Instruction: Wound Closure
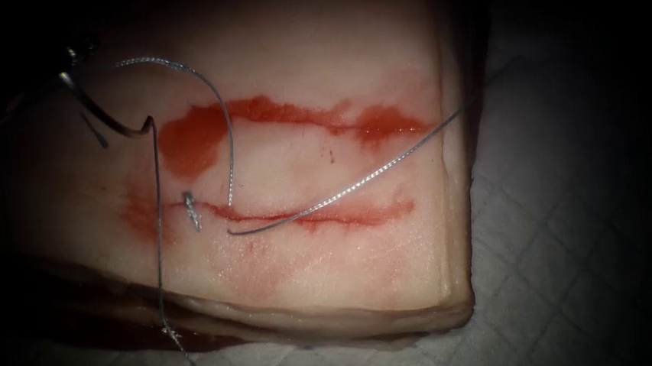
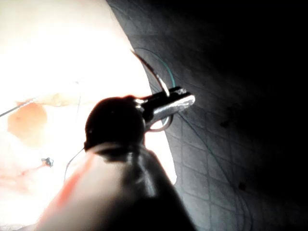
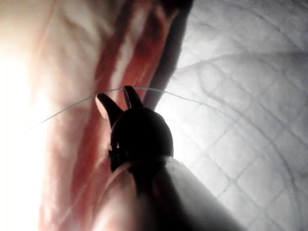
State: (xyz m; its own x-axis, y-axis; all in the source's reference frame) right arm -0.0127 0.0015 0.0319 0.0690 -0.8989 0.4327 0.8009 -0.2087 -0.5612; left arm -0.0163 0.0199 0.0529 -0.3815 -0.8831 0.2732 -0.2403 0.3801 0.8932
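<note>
Curved steel needle (image 1: 99, 114) in left tool (image 2: 180, 102)

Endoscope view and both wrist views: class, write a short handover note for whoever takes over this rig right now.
Left pincer: shut on the needle, held around the middle of its curve, above the tissue's upper left; the needle is out of the tissue.
Right pincer: jaws open, thread running past the tips, nothing gripped.
Thread loops from the needle over the upper cut and enters the tissue by the lower cut; another strand trails off to the right.
Done: one knot at the lower cut's left end.
Left: the rest of that cut lies unstitched.
</note>
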